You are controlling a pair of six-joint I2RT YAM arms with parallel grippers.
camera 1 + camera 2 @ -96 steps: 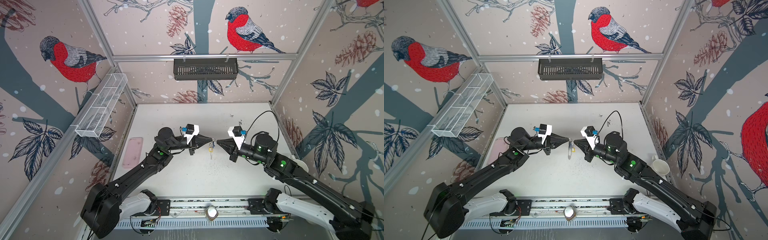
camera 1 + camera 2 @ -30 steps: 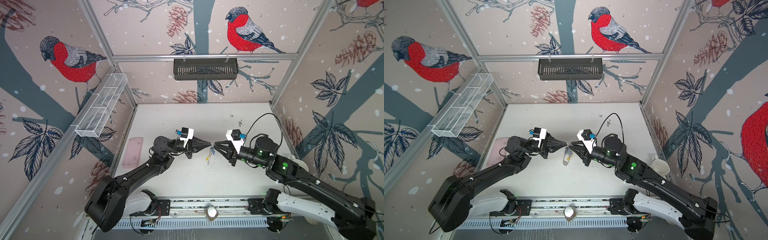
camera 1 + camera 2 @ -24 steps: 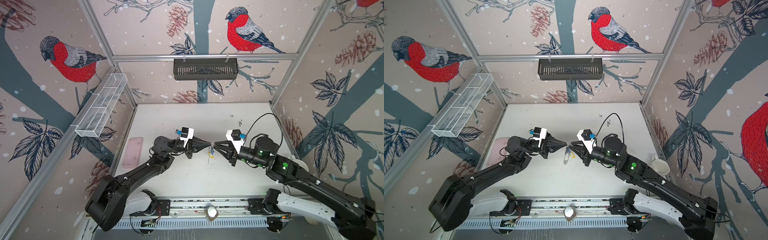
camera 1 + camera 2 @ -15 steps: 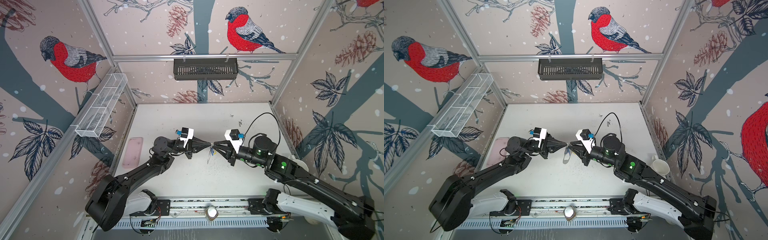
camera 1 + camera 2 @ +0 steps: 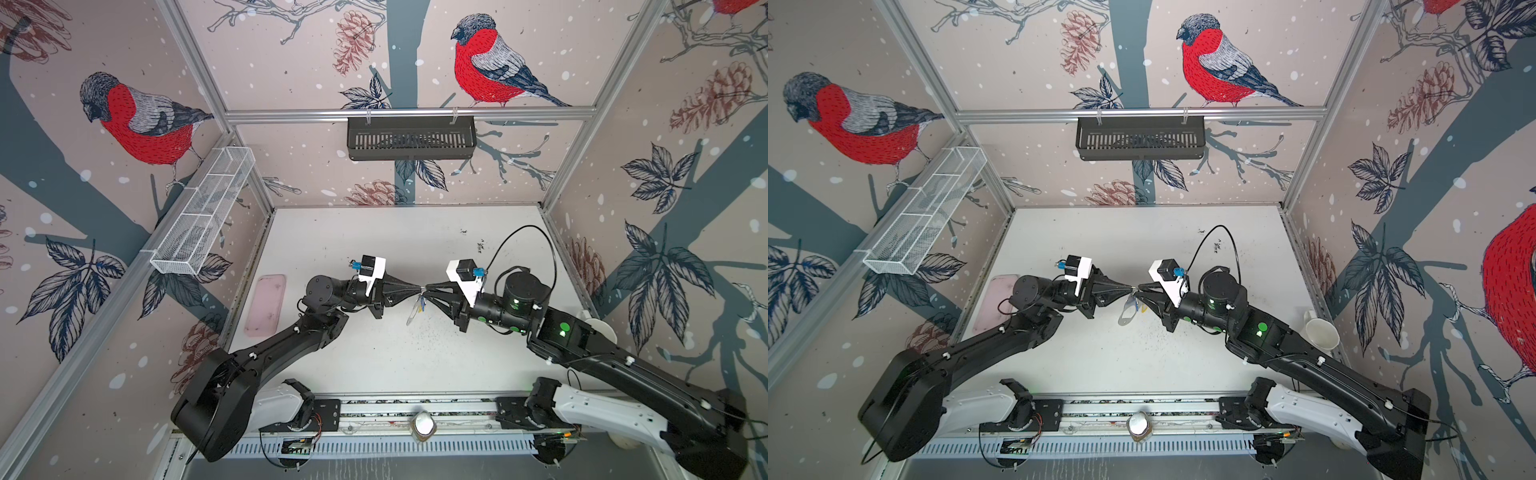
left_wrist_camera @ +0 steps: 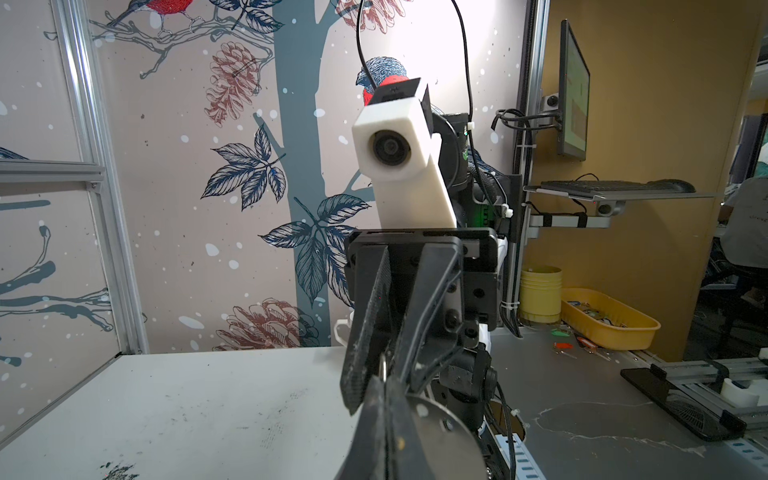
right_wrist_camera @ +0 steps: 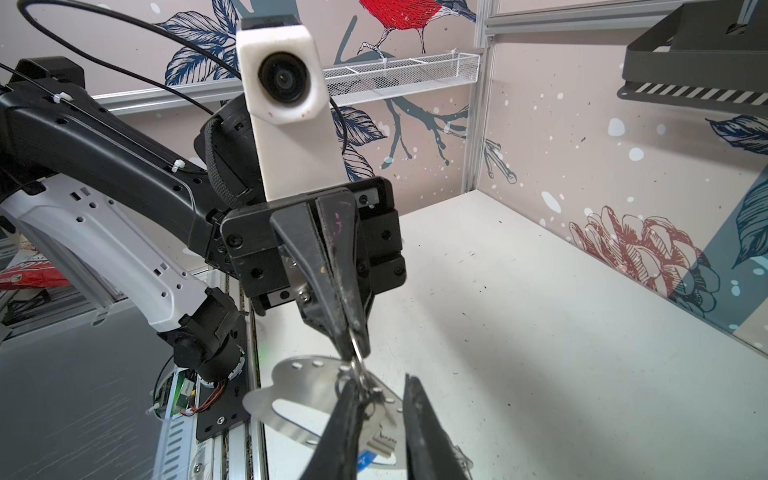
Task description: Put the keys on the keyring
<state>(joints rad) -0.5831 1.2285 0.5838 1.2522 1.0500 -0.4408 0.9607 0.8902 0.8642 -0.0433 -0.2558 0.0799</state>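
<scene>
Above white table (image 7: 519,332), held mid-air: keyring plate (image 7: 299,399) hanging from small ring (image 7: 356,349) clamped in shut left jaws; right jaws slightly apart around silver key (image 7: 380,440) against plate, grip impossible to tell.

Left gripper (image 5: 417,288) and right gripper (image 5: 429,287) face tip to tip above mid table (image 5: 374,241), keyring (image 5: 1126,313) hanging between them, tray (image 5: 266,305) on the table's left edge.
</scene>
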